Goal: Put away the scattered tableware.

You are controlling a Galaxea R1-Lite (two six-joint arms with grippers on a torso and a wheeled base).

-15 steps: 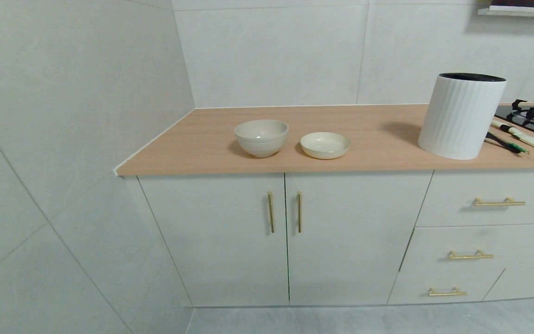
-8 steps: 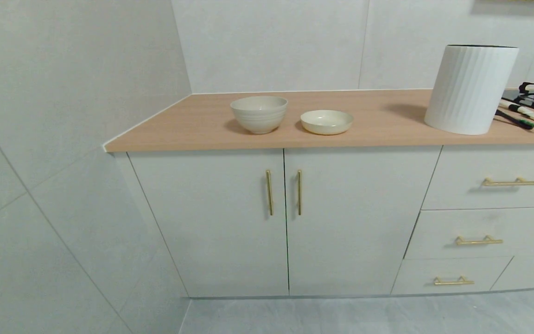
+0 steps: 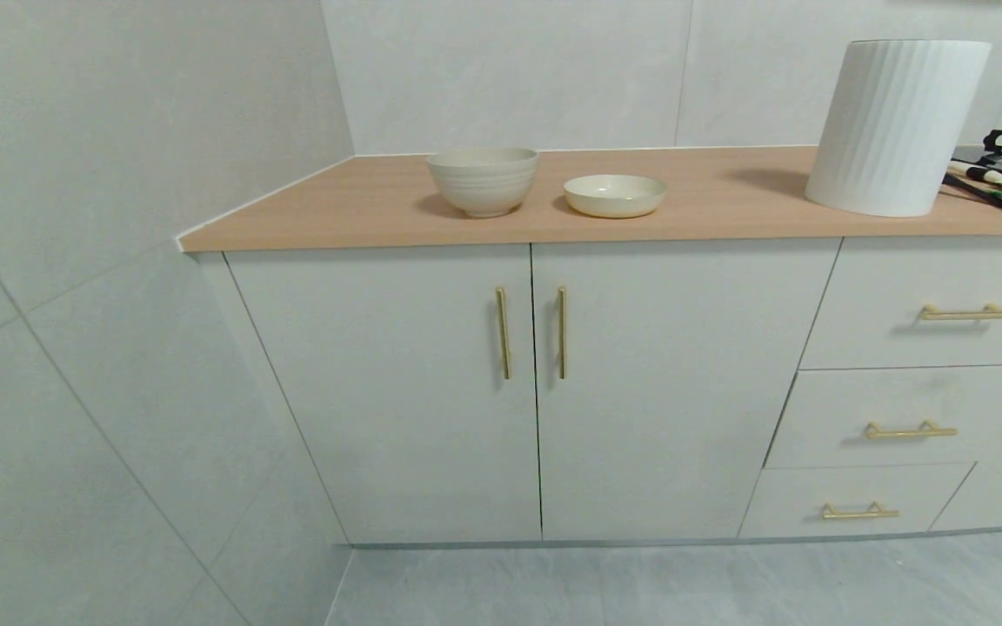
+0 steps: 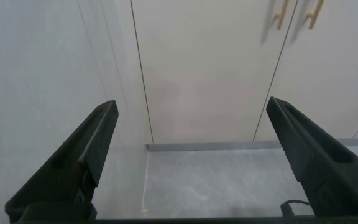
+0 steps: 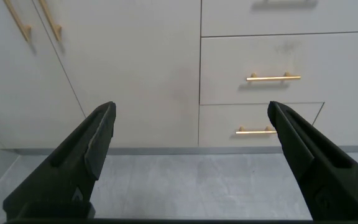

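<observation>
a deep bowl (image 3: 484, 180) and a shallow dish (image 3: 614, 195) sit side by side, not touching, on the wooden counter (image 3: 362, 204), above two closed cupboard doors (image 3: 431, 391). a tall white ribbed pot (image 3: 897, 126) stands well off to the right. the left gripper (image 4: 191, 109) hangs low before the doors, fingers wide apart. the right gripper (image 5: 191, 109) hangs low before the drawers (image 5: 260, 62), fingers wide apart too.

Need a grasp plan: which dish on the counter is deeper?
The ribbed bowl on the robot's left: tall with steep sides, while the cream dish beside it is low and shallow.
</observation>
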